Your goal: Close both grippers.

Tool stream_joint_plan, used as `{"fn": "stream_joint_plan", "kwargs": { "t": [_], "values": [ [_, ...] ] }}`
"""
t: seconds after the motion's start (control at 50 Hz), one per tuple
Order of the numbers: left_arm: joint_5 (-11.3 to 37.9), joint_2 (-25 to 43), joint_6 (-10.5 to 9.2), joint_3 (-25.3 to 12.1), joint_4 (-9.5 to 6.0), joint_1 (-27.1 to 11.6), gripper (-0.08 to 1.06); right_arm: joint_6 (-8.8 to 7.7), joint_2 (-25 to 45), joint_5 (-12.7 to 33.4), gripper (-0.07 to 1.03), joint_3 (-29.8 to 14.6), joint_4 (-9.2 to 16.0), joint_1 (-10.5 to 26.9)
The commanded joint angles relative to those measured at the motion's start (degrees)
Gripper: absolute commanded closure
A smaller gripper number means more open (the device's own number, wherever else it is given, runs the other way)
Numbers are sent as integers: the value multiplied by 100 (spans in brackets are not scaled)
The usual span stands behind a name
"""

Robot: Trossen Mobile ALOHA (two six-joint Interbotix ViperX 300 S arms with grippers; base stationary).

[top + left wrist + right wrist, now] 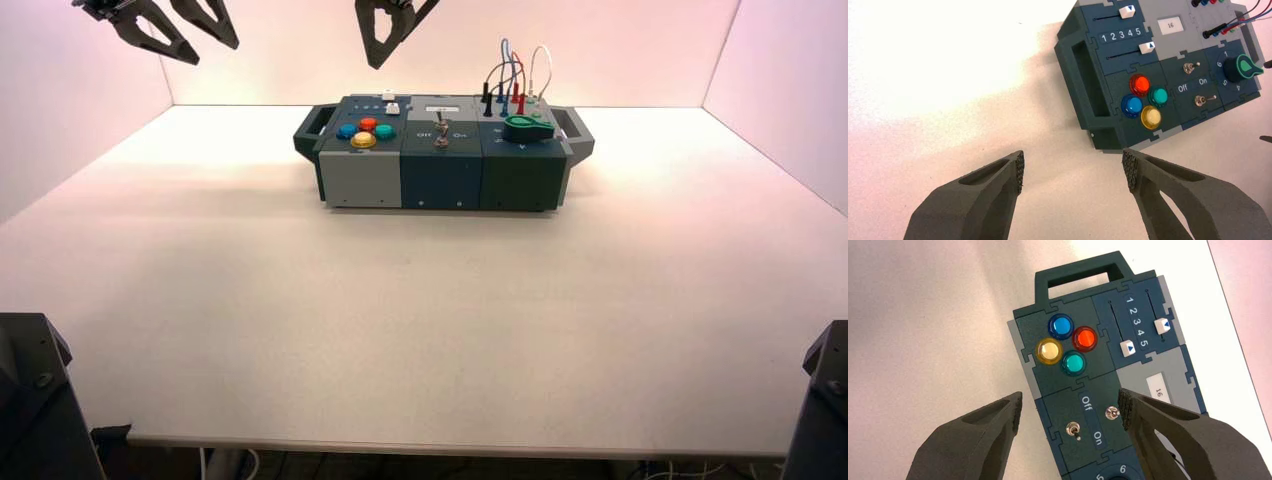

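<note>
My left gripper [212, 50] hangs high above the table's far left, off to the left of the box [440, 185]. In the left wrist view its two black pointed fingers stand wide apart with bare table between them, so the left gripper [1074, 167] is open and empty. My right gripper [385, 48] hangs high above the box's left half. In the right wrist view the right gripper [1070, 407] is open and empty, and its fingers frame the Off/On toggle switches [1074, 430] far below.
The box stands at the table's far middle with four coloured buttons [365, 132], two sliders [1128, 347], a green knob [528, 127], plugged wires [512, 80] and a handle at each end. Dark angular blocks [30, 400] sit at both near corners.
</note>
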Motion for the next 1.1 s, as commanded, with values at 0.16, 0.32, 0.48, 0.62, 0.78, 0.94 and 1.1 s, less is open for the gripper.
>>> {"fn": "stream_joint_plan", "kwargs": {
  "t": [0.16,0.32,0.48,0.62,0.78,0.94,1.1],
  "values": [
    [-9,-211,26,-62,-9,35,-4,18,-97,-9,-3,-123,0,18],
    [-9,-211,18,-70,-9,26,-4,9,-97,-9,-3,-123,0,18],
    [-9,-220,26,-53,0,26,-4,9,-97,-9,-3,-132,0,18],
    [-9,-237,26,-62,9,26,-4,18,-88,-9,-3,-132,0,26],
    [-9,-281,26,-53,18,26,-4,18,-88,-9,14,-141,0,18],
    [70,-299,26,-62,18,26,5,-53,-141,35,56,-123,-18,18],
    [123,-325,26,-97,26,9,93,-44,-167,53,57,-141,-44,18]
  ]
}}
